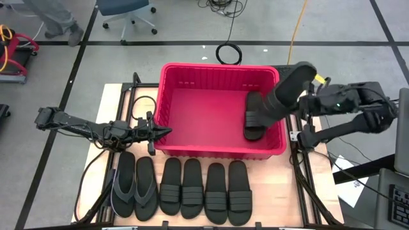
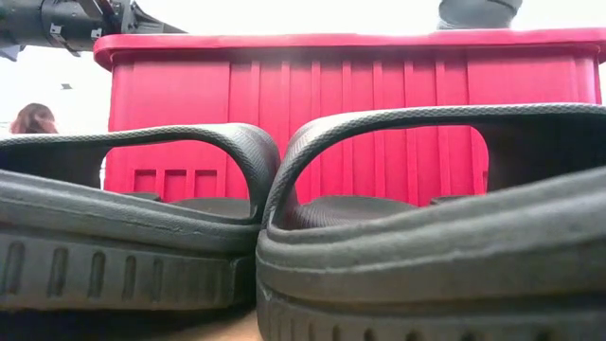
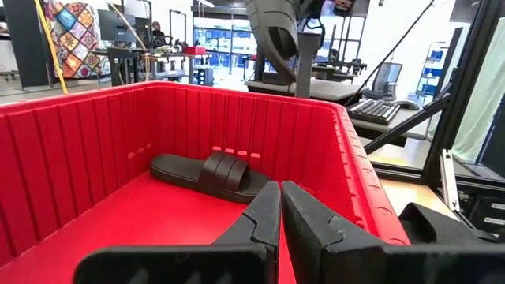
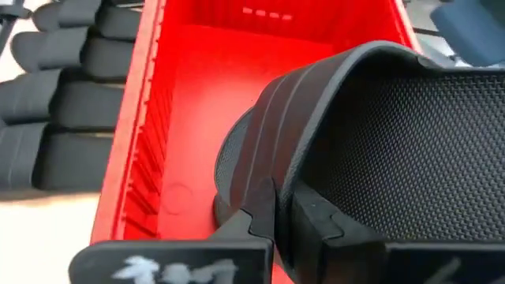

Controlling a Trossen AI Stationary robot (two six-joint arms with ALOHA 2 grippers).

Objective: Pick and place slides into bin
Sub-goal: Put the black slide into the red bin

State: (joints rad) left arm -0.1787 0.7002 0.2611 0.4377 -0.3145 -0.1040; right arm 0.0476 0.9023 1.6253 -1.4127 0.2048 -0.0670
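The red bin [image 1: 192, 76] stands mid-table. One black band slide [image 3: 213, 173] lies flat on the bin's floor by its right wall, and also shows in the high view [image 1: 254, 124]. My right gripper [image 4: 282, 207] is above the bin's right side [image 1: 265, 107], shut on a second band slide [image 4: 371, 134]. My left gripper [image 3: 280, 197] is shut and empty at the bin's near-left corner [image 1: 167, 130]. A thong pair [image 1: 134, 188] and several band slides [image 1: 204, 188] lie sole-down in a row at the table's near edge. My right gripper pinches the held slide between its two fingers, at the edge where the ribbed band meets the sole [image 4: 272, 177]. The fingers hide the exact spot. They slant down from the table's right. The slide is lifted clear over the bin, tilted, its dimpled footbed [image 4: 426, 158] toward the wrist camera.
The bin's rim [image 2: 341, 40] stands higher than the table slides. Two band slides [image 2: 426, 237] fill the low view. A person's head [image 2: 33, 118] shows beyond the table's left side. A cable coil [image 1: 228, 53] lies on the floor behind the bin.
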